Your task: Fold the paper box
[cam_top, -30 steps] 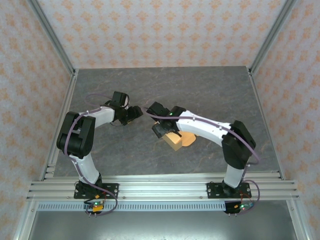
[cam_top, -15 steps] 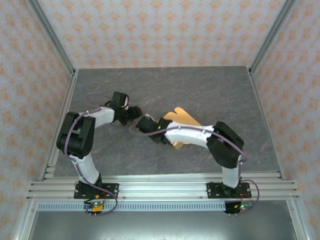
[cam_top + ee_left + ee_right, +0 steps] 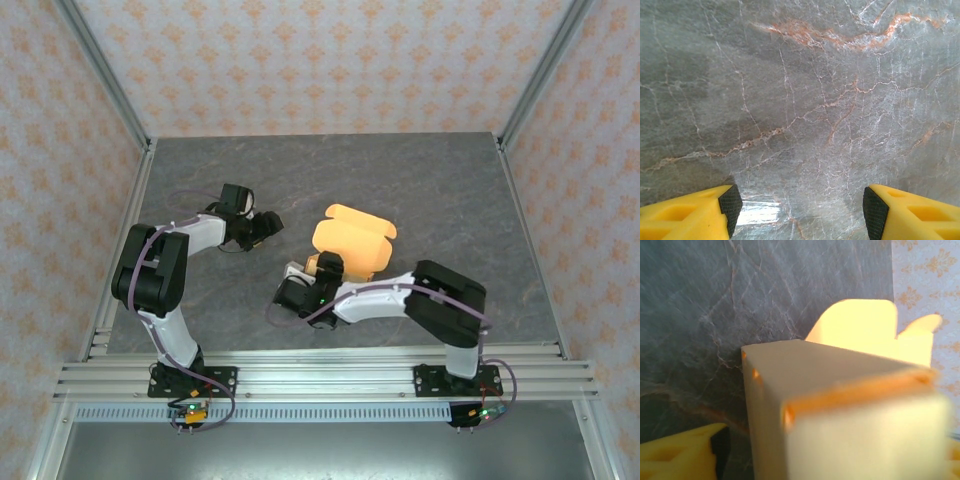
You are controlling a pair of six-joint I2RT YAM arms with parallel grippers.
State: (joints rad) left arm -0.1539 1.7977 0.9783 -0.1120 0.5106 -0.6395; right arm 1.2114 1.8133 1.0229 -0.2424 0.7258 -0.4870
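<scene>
Your left fingers (image 3: 690,215) are hanging open over the worktop (image 3: 450,180), apart from the paper box (image 3: 355,240) lying mid-worktop, flaps up. Your right fingers (image 3: 675,450) are not gripping it. Crowding its corner, they are risking crushing the thin card.

One paper box (image 3: 355,238), two arms (image 3: 160,270) (image 3: 400,295), two grippers (image 3: 270,224) (image 3: 322,268), one table (image 3: 430,180)
</scene>
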